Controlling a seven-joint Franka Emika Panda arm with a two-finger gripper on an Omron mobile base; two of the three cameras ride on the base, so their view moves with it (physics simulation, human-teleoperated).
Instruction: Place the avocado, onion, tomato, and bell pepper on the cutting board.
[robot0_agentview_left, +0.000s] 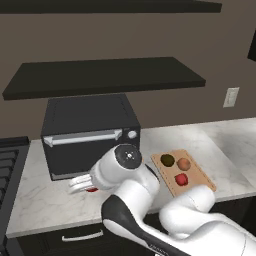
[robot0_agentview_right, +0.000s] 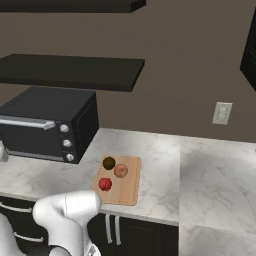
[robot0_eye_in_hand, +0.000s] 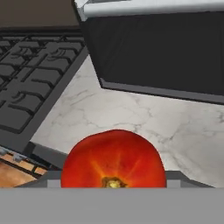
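The cutting board (robot0_agentview_left: 201, 176) (robot0_agentview_right: 131, 194) lies on the marble counter, right of the arm. On it sit the dark avocado (robot0_agentview_left: 167, 160) (robot0_agentview_right: 109, 162), the tan onion (robot0_agentview_left: 184, 164) (robot0_agentview_right: 120, 171) and the crimson bell pepper (robot0_agentview_left: 182, 179) (robot0_agentview_right: 105, 184). My gripper (robot0_agentview_left: 82, 186) reaches left, low over the counter in front of the oven. The orange-red tomato (robot0_agentview_left: 91, 189) (robot0_eye_in_hand: 113, 157) sits between its fingers and fills the bottom middle of the hand view. The jaws look shut on it; the fingertips themselves are hidden.
A black toaster oven (robot0_agentview_left: 90, 130) (robot0_agentview_right: 45, 125) (robot0_eye_in_hand: 166, 48) stands at the back of the counter, close behind the gripper. A dark stove top (robot0_agentview_left: 10, 165) (robot0_eye_in_hand: 35, 87) borders the counter's left end. Dark shelves (robot0_agentview_left: 105, 75) hang above.
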